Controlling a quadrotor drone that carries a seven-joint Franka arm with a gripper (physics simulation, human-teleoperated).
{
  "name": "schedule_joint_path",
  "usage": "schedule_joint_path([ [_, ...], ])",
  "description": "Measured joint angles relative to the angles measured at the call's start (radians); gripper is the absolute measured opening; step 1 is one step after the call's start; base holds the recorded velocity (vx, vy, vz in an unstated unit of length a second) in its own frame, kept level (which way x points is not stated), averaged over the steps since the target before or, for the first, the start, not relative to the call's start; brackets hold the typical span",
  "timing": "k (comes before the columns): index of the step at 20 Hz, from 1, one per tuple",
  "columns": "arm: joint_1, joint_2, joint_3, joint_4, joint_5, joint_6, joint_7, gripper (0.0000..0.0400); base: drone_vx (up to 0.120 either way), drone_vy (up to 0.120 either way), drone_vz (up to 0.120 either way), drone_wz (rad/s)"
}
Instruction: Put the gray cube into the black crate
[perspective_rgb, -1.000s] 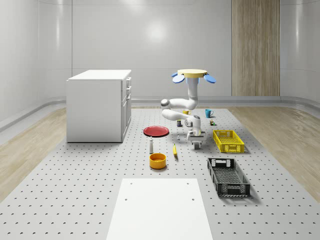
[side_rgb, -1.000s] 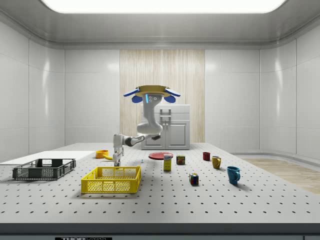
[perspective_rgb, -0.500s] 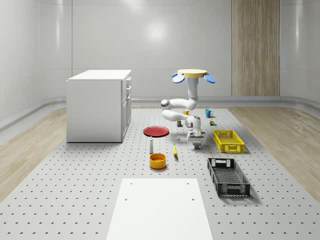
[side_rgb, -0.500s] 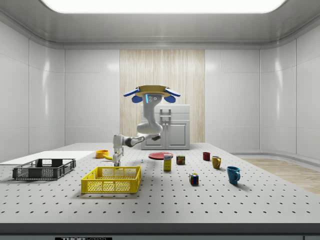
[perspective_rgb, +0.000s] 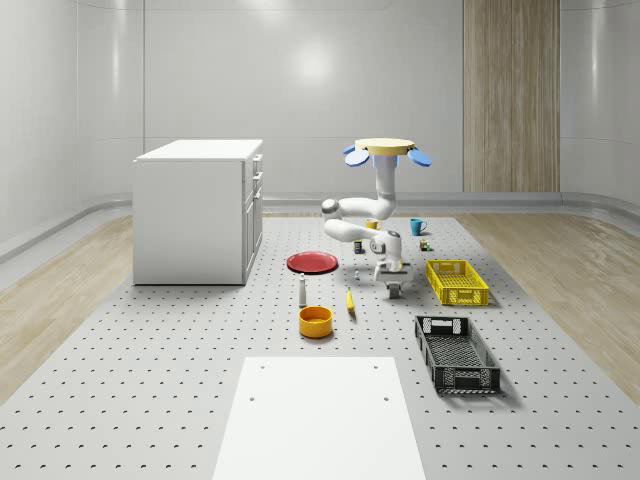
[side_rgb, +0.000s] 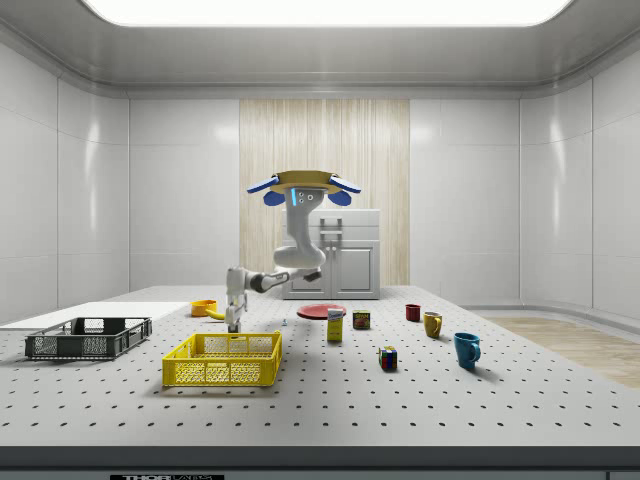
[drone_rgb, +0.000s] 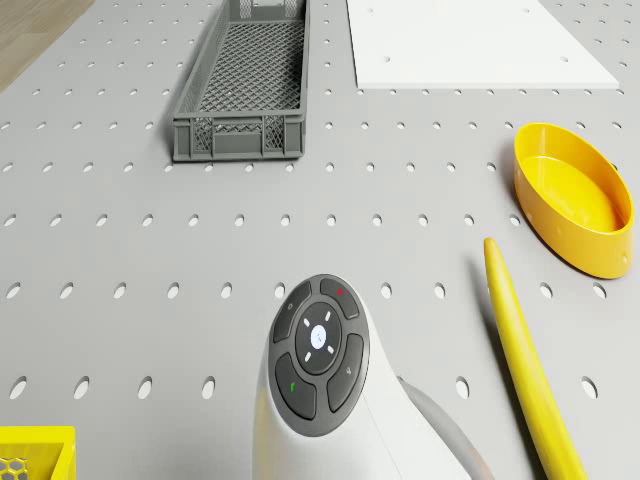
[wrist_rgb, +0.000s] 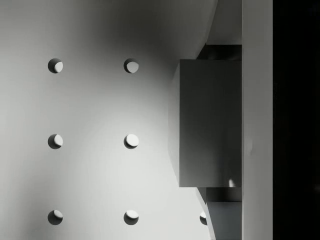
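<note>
The drone (perspective_rgb: 387, 148) is seen hovering high above the worktop (perspective_rgb: 180, 350), well clear of it, over the stretch between the red plate (perspective_rgb: 312, 262) and the yellow crate (perspective_rgb: 440, 285). Its arm is folded down and forward, and the tool (perspective_rgb: 397, 290) is held low, close to the worktop, beside the yellow crate's near end and near the banana (perspective_rgb: 350, 300).

In the side view the tool (side_rgb: 234, 322) is seen pointing straight down, behind the yellow crate (side_rgb: 222, 362). The black crate (side_rgb: 88, 340) lies well apart, toward that view's left.

The cube (wrist_rgb: 210, 122) is shown plainly in the wrist view. It is a flat gray block set close against a pale upright strip of the tool, with the holed worktop behind it. Whether the tool is clamped on the cube cannot be told, nor whether the cube rests on the worktop.

In the drone view the arm's wrist (drone_rgb: 320, 355) is shown from above. The black crate (drone_rgb: 240, 135) is seen beyond it with its mesh floor bare. The banana (drone_rgb: 520, 360) and yellow bowl (drone_rgb: 570, 195) lie to one side.

In the whole-scene view the black crate (perspective_rgb: 428, 345) is placed nearer the camera than the yellow crate.
</note>
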Motion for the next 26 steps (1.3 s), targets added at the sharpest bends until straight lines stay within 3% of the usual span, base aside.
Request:
schedule_joint_path([
  [7, 0.013, 0.002, 0.064, -0.025, 0.06, -0.03, 0.001, 0.0251, 0.091, 0.097, 0.12, 0.0],
  [17, 0.015, 0.001, 0.085, -0.032, 0.08, -0.038, 0.002, 0.0251, 0.12, 0.12, 0.12, 0.0],
  [26, 0.015, -0.001, 0.088, -0.032, 0.083, -0.037, 0.002, 0.0251, 0.12, 0.093, 0.004, 0.0],
])
